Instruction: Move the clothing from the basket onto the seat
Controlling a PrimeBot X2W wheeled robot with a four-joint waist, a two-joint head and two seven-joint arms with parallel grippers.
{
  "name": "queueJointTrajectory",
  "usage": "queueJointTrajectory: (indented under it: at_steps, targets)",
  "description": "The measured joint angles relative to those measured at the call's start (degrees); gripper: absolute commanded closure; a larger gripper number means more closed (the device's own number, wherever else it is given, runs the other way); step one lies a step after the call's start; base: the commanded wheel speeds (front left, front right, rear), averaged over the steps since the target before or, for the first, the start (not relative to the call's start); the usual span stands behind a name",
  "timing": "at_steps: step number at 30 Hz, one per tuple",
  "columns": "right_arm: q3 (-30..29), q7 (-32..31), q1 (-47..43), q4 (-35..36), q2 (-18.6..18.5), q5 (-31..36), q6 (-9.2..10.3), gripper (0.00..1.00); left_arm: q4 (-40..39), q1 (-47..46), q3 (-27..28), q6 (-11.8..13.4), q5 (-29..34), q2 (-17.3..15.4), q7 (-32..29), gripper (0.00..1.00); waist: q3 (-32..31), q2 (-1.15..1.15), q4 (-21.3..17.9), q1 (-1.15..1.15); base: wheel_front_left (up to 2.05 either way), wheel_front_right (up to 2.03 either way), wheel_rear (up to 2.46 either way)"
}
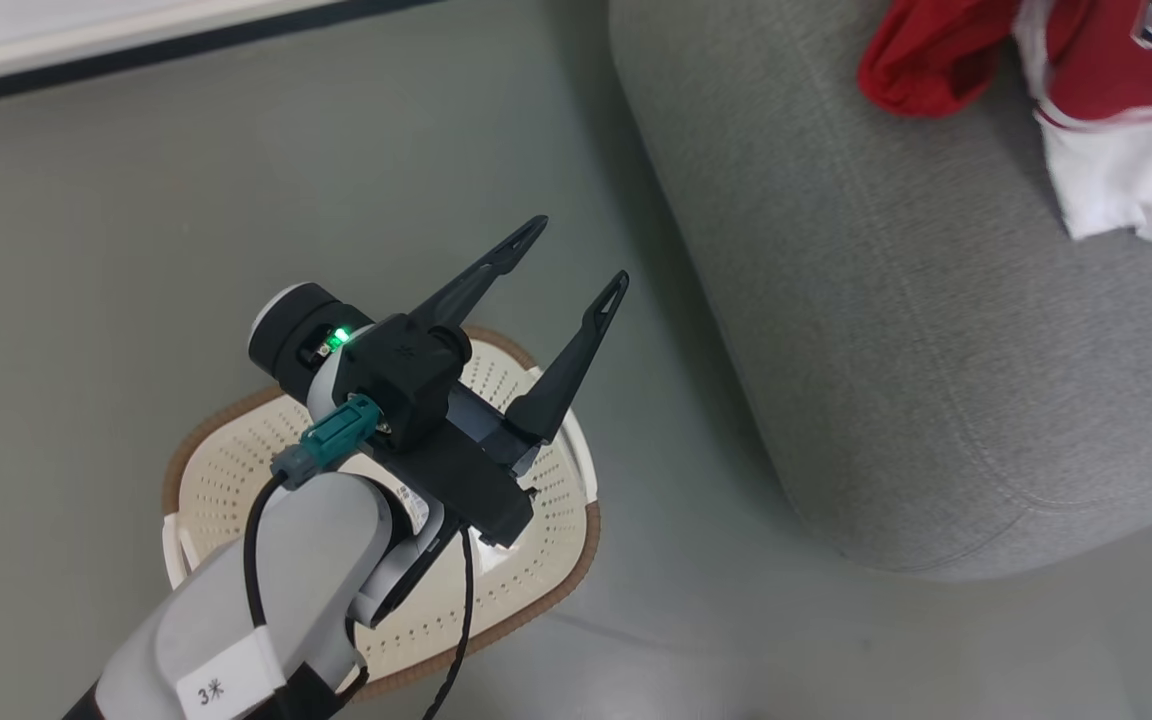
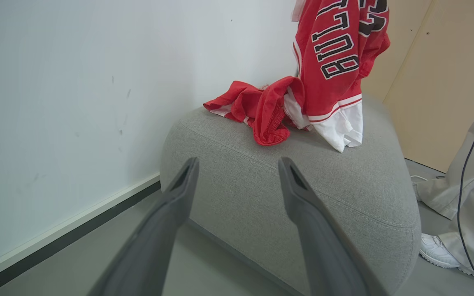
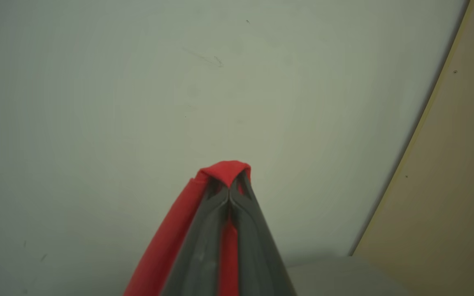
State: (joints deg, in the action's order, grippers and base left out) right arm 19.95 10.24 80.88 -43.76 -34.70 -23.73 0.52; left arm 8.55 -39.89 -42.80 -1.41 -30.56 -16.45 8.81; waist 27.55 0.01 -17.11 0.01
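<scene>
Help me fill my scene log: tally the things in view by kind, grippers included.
Red garments: 2 (jersey, crumpled piece)
Laundry basket: 1
Grey sofa: 1
Grippers: 2 (left gripper, right gripper)
Total: 6

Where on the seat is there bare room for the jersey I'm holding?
Free: the near end of the seat, from the red clothing to the rounded edge facing the basket. Crowded: the far end by the wall, where the jersey hangs from the shut right end effector.
</scene>
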Motion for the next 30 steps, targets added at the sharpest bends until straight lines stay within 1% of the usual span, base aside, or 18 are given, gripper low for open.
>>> queueJointTrajectory:
  at_steps: [4,10,14,20,23,24,25,26,27,28,29,30]
  targets:
    - [-0.1,0.5,0.5,-2.0,0.8,0.0,0.00,1.00,-1.1,-0.1,0.1,0.6,0.3,-0.8,-0.7,0.00,2.3,0.00,1.1,-0.01,0.00,0.00,0.00]
    - [1.5,1.0,-0.7,-6.8,4.3,0.0,-0.03,1.00,-2.0,-0.3,0.2,1.3,1.2,-1.6,-1.5,0.00,5.6,-0.01,2.2,0.00,0.00,0.00,0.00]
    - [2.3,1.3,-2.7,-10.2,5.5,0.0,-0.08,1.00,-2.1,-1.6,0.1,1.2,1.9,-1.6,-2.2,0.00,7.4,0.00,2.8,0.00,0.00,0.00,0.00]
    - [2.9,1.7,-3.1,-14.3,9.0,-0.2,-0.63,1.00,-2.0,-1.7,0.1,1.4,2.0,-2.0,-2.2,0.00,9.1,0.00,3.2,-0.01,0.00,0.00,0.00]
    - [2.9,2.0,-3.1,-15.9,9.3,-0.5,-1.05,1.00,-1.9,-1.9,0.1,1.4,2.0,-1.9,-2.5,0.00,9.5,-0.01,3.2,-0.01,0.00,0.00,0.00]
    - [2.9,2.2,-3.1,-16.4,9.4,-0.5,-1.05,0.96,-1.8,-2.0,0.3,1.4,2.0,-2.0,-2.5,0.00,9.5,-0.01,3.2,-0.01,0.00,0.00,0.00]
    - [2.9,2.4,-3.1,-16.8,9.7,-0.5,-1.05,0.85,-1.6,-2.0,0.4,1.5,2.0,-2.0,-2.5,0.00,9.5,0.00,3.1,-0.01,0.00,0.00,0.00]
    - [3.0,2.5,-3.1,-17.2,10.2,-0.5,-1.05,0.67,-1.4,-2.0,0.5,1.5,2.0,-2.1,-2.4,0.00,9.4,-0.01,3.0,-0.01,0.00,0.00,0.00]
    - [3.1,2.5,-3.1,-17.5,10.8,-0.5,-1.15,0.57,-1.3,-2.0,0.7,1.5,2.0,-2.2,-2.3,0.00,9.3,0.00,2.8,-0.01,0.00,0.00,0.00]
    - [3.2,2.8,-3.2,-17.7,11.2,-0.5,-1.37,0.24,-1.2,-2.0,0.8,1.5,2.0,-2.4,-2.1,0.00,9.2,-0.01,2.7,-0.01,0.00,0.00,0.00]
    - [3.1,3.0,-3.4,-17.8,11.7,-0.7,-1.55,0.00,-1.0,-1.9,1.0,1.6,2.0,-2.5,-2.1,0.00,9.1,-0.01,2.5,-0.01,0.00,0.00,0.00]
    - [2.9,3.0,-3.7,-18.1,12.2,-1.1,-1.55,0.00,-1.0,-1.9,1.1,1.7,2.0,-2.6,-1.9,0.00,8.9,-0.01,2.3,-0.01,0.00,0.00,0.00]
